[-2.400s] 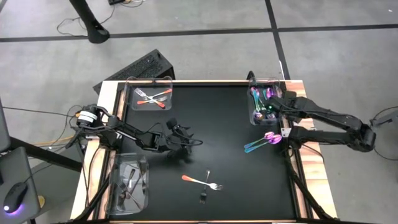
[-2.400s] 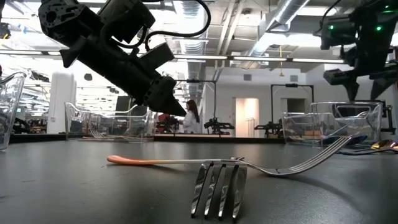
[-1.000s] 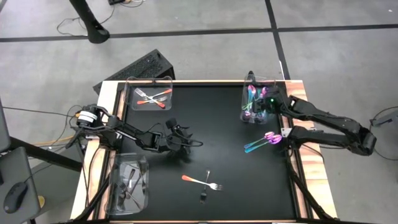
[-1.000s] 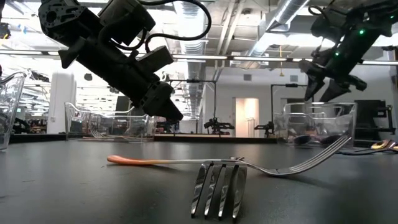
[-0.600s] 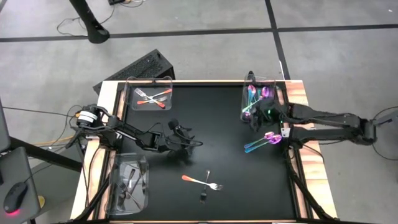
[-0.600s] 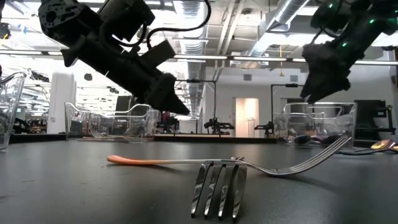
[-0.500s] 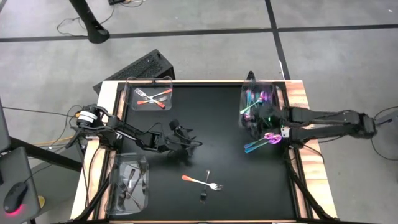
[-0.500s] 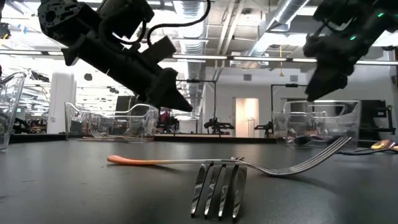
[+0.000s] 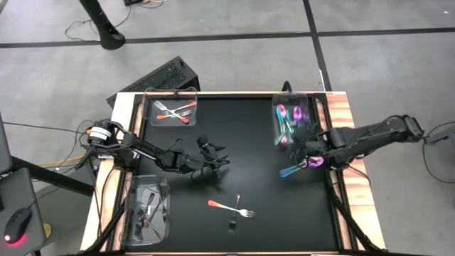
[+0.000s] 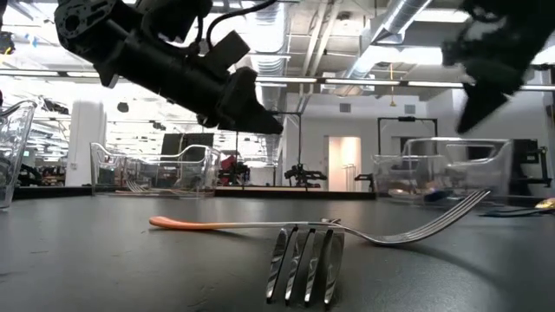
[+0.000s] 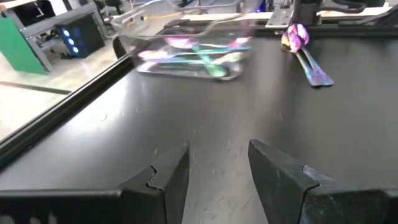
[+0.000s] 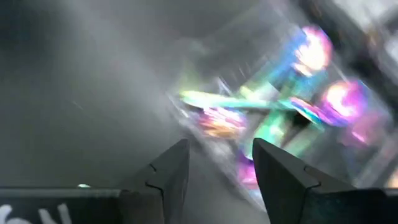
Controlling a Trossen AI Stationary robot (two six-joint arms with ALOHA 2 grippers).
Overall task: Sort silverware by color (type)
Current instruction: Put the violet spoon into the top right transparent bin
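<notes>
Two iridescent spoons (image 9: pixel 302 165) lie loose on the black mat by the right edge, also seen in the left wrist view (image 11: pixel 305 56). My right gripper (image 9: pixel 297 151) hovers open just beside them, near the clear bin of iridescent silverware (image 9: pixel 291 121); in its wrist view (image 12: pixel 219 162) nothing sits between the fingers. My left gripper (image 9: pixel 222 162) hangs open and empty above mid-table (image 11: pixel 217 168). An orange-handled fork (image 9: pixel 222 206) lies flat at the near middle, crossed by a second, slim fork (image 10: pixel 303 264).
A clear bin (image 9: pixel 170 108) with orange-handled forks stands at the far left corner. Another bin (image 9: pixel 149 210) with dark silverware stands at the near left. Bare black mat (image 9: pixel 256 135) stretches between the two arms.
My right gripper has swung from above the iridescent bin toward the table's near edge, rolling as it went, and now hangs by the loose iridescent spoons. My left gripper has tipped upward, closer to level, staying over mid-table.
</notes>
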